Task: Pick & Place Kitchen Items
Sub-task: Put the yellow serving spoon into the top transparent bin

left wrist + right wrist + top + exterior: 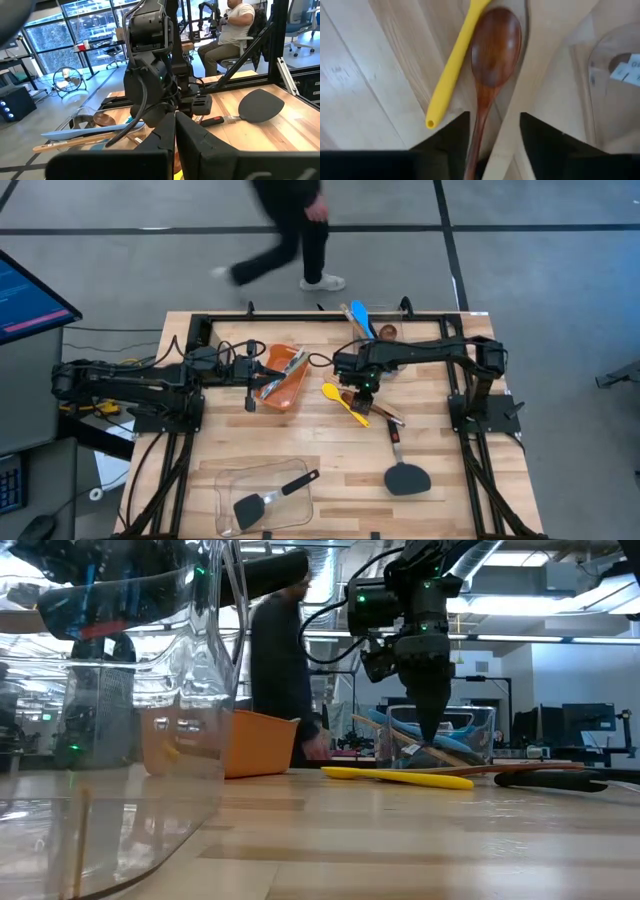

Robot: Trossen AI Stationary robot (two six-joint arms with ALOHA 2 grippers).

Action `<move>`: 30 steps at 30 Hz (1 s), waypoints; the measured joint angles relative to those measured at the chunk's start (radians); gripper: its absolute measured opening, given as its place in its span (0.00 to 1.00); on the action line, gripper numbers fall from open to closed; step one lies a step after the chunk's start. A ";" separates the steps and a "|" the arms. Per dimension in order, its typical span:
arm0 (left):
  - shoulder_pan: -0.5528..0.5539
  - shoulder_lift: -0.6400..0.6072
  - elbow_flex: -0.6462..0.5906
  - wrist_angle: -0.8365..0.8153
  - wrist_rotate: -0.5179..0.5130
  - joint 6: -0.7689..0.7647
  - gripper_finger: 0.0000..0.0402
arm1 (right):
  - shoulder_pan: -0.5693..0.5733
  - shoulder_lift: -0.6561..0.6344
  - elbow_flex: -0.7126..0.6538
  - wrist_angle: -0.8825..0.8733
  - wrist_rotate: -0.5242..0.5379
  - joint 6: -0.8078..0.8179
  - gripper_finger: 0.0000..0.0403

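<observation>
right claw (492, 132) pointing down, parted astride dark wooden spoon (492, 55) | left claw (175, 132) clenched, level

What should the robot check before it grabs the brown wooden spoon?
1. Right gripper fingers apart: ok, open.
2. Dark brown wooden spoon lined up: ok, its handle runs between the two fingers.
3. Yellow plastic spoon out of the way: not ok, it lies right beside the wooden spoon.
4. Clear plastic container clear of the fingers: cannot tell, it sits close.
5. Left gripper out of the way: ok, shut, over by the orange rectangular plastic bin.
6. Spoon flat on the wooden table: ok.
</observation>
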 joint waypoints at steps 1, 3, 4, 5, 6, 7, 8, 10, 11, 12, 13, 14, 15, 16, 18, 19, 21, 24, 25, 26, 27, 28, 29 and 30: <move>0.000 0.000 0.000 0.000 0.000 0.000 0.00 | -0.001 0.000 0.000 0.009 0.000 0.013 0.44; 0.000 0.000 0.000 0.000 0.000 0.000 0.00 | -0.002 0.000 0.000 0.023 0.003 0.029 0.50; 0.000 0.000 0.000 0.000 0.000 0.000 0.00 | -0.002 0.000 0.000 0.030 0.003 0.029 0.52; 0.000 0.000 0.000 -0.001 0.000 0.000 0.00 | -0.002 0.000 0.000 0.039 0.003 0.027 0.54; 0.000 0.000 0.000 -0.001 0.000 0.000 0.00 | -0.002 0.002 0.000 0.047 0.003 0.023 0.56; 0.000 0.000 0.000 -0.001 0.000 0.000 0.00 | -0.002 0.007 0.000 0.059 0.003 0.022 0.57; 0.000 0.000 0.000 0.000 0.000 0.000 0.00 | -0.002 0.011 0.000 0.069 0.003 0.021 0.58; 0.000 0.000 0.000 -0.001 0.000 0.000 0.00 | -0.002 0.013 0.000 0.063 0.003 0.021 0.57; 0.000 0.000 0.000 -0.001 0.000 0.000 0.00 | -0.001 0.012 0.000 0.066 0.003 0.021 0.57; 0.000 0.000 0.000 -0.001 0.000 0.000 0.00 | -0.002 0.013 0.000 0.071 0.003 0.022 0.56; 0.000 0.000 0.000 -0.001 0.000 0.000 0.00 | -0.002 0.015 0.000 0.070 0.004 0.025 0.55; 0.000 0.000 0.000 -0.001 0.000 0.000 0.00 | -0.002 0.017 0.000 0.070 0.010 0.036 0.54; 0.000 0.000 0.000 -0.001 0.000 0.000 0.00 | -0.002 0.017 0.000 0.069 0.025 0.049 0.53; 0.000 0.000 0.000 -0.001 0.000 0.000 0.00 | -0.002 0.017 0.000 0.067 0.049 0.064 0.52; 0.000 0.000 0.000 -0.001 0.000 0.000 0.00 | -0.002 0.017 0.000 0.056 0.084 0.094 0.51; 0.000 0.000 0.000 -0.001 0.000 0.000 0.00 | -0.002 0.017 0.000 0.051 0.094 0.110 0.51; 0.000 0.000 0.000 -0.001 0.000 0.000 0.00 | -0.001 0.017 0.000 0.049 0.100 0.139 0.51; 0.000 0.000 0.000 -0.001 0.000 0.000 0.00 | 0.012 0.017 0.000 0.049 0.100 0.163 0.52; 0.000 0.000 0.000 -0.001 0.000 0.000 0.00 | 0.018 0.017 0.000 0.049 0.100 0.171 0.53; 0.000 0.000 0.000 -0.001 0.000 0.000 0.00 | 0.023 0.017 0.000 0.049 0.100 0.177 0.53; 0.000 0.000 0.000 -0.001 0.000 0.000 0.00 | 0.029 0.017 0.000 0.049 0.100 0.182 0.53; 0.000 0.000 0.000 -0.001 0.000 0.000 0.00 | 0.036 0.017 0.000 0.049 0.100 0.188 0.53; 0.000 0.000 0.000 -0.001 0.000 0.000 0.00 | 0.044 0.017 0.000 0.049 0.100 0.198 0.53; 0.000 0.000 0.000 -0.001 0.000 0.000 0.00 | 0.052 0.017 0.000 0.048 0.100 0.207 0.53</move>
